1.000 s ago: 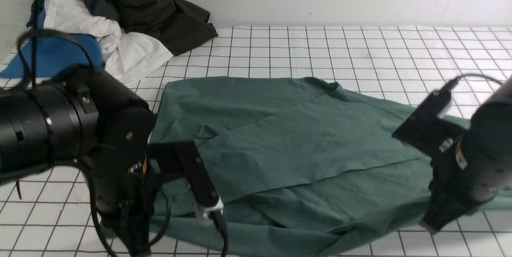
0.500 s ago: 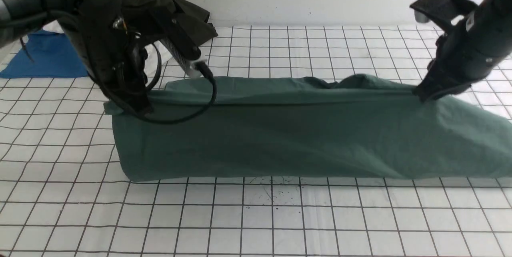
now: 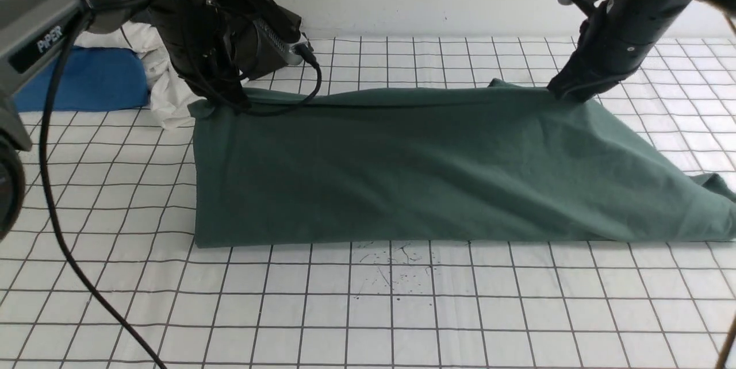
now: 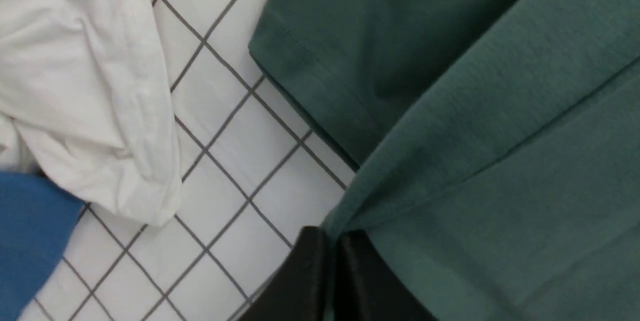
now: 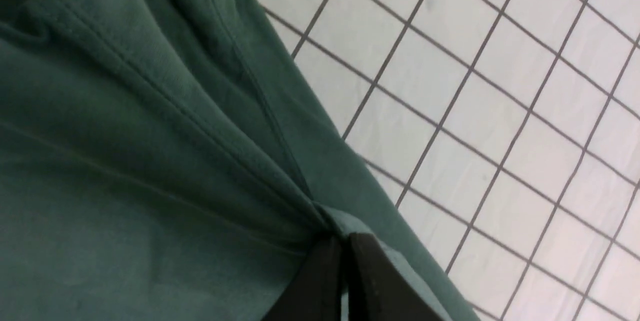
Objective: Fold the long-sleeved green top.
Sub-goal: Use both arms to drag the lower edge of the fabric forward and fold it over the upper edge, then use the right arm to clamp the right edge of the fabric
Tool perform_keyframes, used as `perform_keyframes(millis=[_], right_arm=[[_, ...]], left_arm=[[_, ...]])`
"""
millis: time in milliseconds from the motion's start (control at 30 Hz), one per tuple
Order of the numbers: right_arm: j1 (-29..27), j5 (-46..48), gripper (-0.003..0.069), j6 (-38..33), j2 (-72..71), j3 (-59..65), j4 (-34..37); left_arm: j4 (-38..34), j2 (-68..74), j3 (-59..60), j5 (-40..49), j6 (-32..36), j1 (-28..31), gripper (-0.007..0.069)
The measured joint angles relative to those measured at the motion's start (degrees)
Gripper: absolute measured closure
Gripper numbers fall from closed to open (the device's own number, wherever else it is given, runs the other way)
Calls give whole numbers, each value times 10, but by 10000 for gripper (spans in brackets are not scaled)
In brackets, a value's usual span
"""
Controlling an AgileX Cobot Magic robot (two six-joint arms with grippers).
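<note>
Now, green long-sleeved cotton top (image 3: 437, 168): lies across the middle of the table, doubled over lengthwise into a long band. Its near folded edge rests on the surface at 6 o'clock. Its far edge is stretched between the 2 grippers.
Top, right end: slopes down from the right gripper toward 4 o'clock and bunches at the front view's edge.
Left gripper (image 3: 227, 106): at the top's 10 o'clock corner. In the left wrist view (image 4: 334, 238) its 2 black fingers are pressed together, pinching the hemmed edge of the green cloth (image 4: 500, 161). Another green layer lies on the table underneath.
Right gripper (image 3: 560, 92): at the top's 1 o'clock corner. In the right wrist view (image 5: 344, 243) its fingers are closed tight on a gathered pinch of fabric (image 5: 125, 161), with seams and creases running into the grip.
White table cover with dark grid lines (image 3: 402, 311): bare at 6 o'clock, with small dark specks (image 3: 397, 254) just beside the top's near edge.
Crumpled white garment (image 3: 164, 104): at 10 o'clock, just beside the left gripper, apart from the green cloth in the left wrist view (image 4: 90, 91).
Blue cloth (image 3: 80, 79): at 9 to 10 o'clock, touching the white garment.
</note>
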Motion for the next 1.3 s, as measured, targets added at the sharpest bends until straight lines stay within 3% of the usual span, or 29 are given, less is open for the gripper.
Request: perform_keyframes(millis=[433,600,700,833,933,1067,1200,1300], right_arm=[[-2,-129,644,48,84,-9,-30],[-8,-142,538,96,94,-9,-43],[-15,-135,412,164,86,-9,-65],[-23,-95,309,195,47,-9,-74],[-43,-58,277,199,-1,-7,-64],[-89,-39,269,199,-58,37,-26],[-157,-55,268,199,-110,147,35],[-209,-100,267,199,-120,241,73]], left_arm=[[-14,117,-39,-113,-2,21,611],[-6,128,-40,-139,-7,24,540],[-1,126,-63,-132,-30,25,420],[-1,108,-114,-61,-106,23,291],[-4,83,-158,26,-160,20,252],[-8,52,-183,65,-180,9,273],[-58,43,-179,73,-179,-4,393],[-114,48,-159,73,-157,-13,524]])
